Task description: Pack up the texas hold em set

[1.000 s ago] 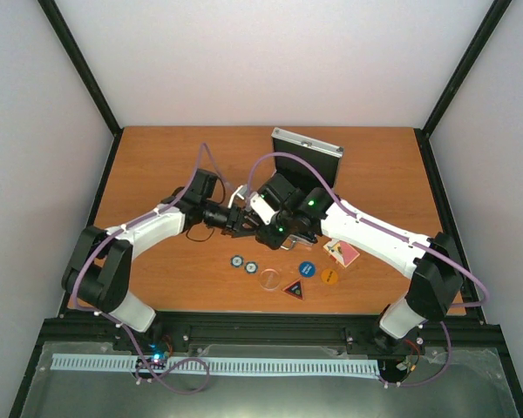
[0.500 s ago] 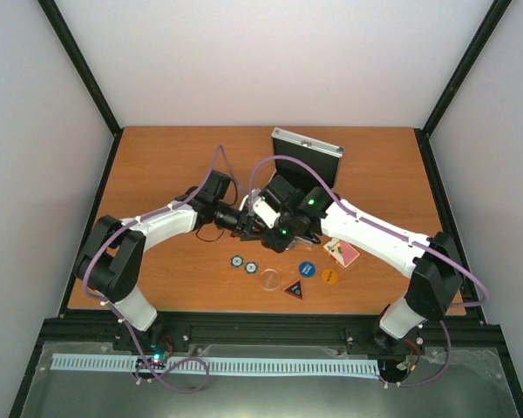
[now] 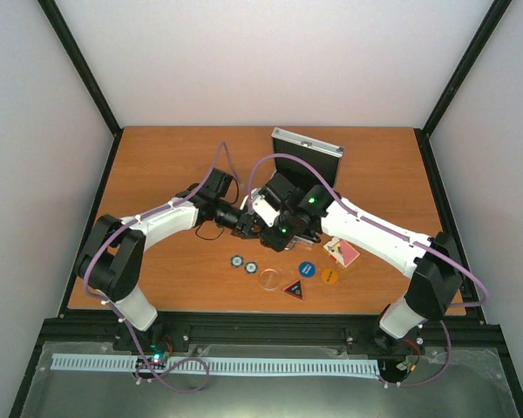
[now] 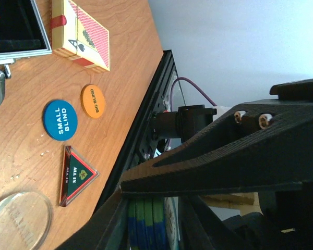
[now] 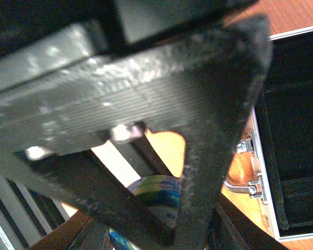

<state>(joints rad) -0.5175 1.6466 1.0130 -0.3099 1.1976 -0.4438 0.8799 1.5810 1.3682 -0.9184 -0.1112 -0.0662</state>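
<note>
Poker chips [image 4: 145, 225], a blue-and-green stack, are clamped in the left pincer [image 3: 242, 223], held up off the worktop [image 3: 157, 165] and nosed right against the right pincer [image 3: 270, 230]. My read is a hand-over, or two-sided steadying so the stack won't fan apart. I cannot tell the right one's grip, because its view is blocked. Just behind it the silver case [image 3: 307, 150] stands open to receive them, while the card deck [image 4: 81, 34] and triangular button [image 4: 75, 174] lie unpacked on the near side of both.
</note>
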